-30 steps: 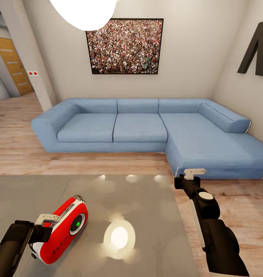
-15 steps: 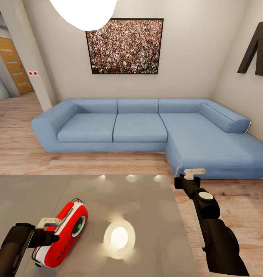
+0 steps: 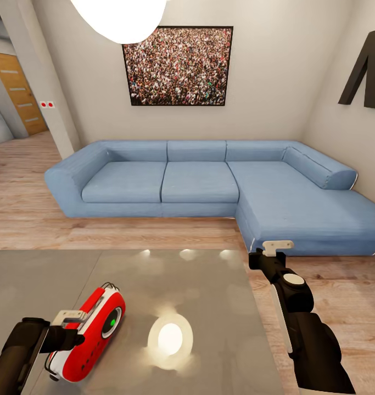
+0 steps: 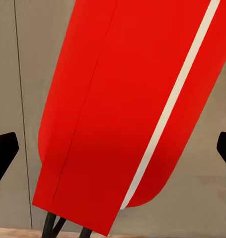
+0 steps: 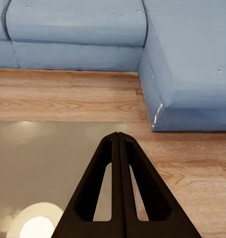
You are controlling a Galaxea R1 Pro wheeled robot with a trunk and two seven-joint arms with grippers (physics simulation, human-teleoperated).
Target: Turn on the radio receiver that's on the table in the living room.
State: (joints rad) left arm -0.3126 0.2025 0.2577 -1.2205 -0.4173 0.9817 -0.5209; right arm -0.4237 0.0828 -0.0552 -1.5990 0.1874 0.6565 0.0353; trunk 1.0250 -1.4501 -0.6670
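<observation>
The red radio receiver (image 3: 91, 336), with white sides and a grey dial with a green centre, lies tilted on the near left part of the glossy grey table (image 3: 209, 285). My left gripper (image 3: 70, 320) is over its top side, open. In the left wrist view the radio's red shell (image 4: 113, 109) lies between the two dark fingertips (image 4: 3, 154), which stand wide apart over the table (image 4: 13, 74). My right gripper (image 3: 278, 247) hovers by the table's far right corner, shut and holding nothing. Its fingers (image 5: 117, 148) are pressed together above the table's edge (image 5: 53, 158).
A blue L-shaped sofa (image 3: 198, 181) runs along the back wall and the right side, also seen beyond the table (image 5: 192, 49). Wood plank floor (image 3: 127, 233) separates sofa and table. A crowd picture (image 3: 177, 66) and a dark letter N (image 3: 368, 71) hang on the walls. A lamp's reflection (image 3: 169, 339) glows on the tabletop.
Between one second and half a second ago the radio shifted and tilted slightly toward the near side, and my left gripper sank a little with it. Nothing has moved since. The right arm stayed still.
</observation>
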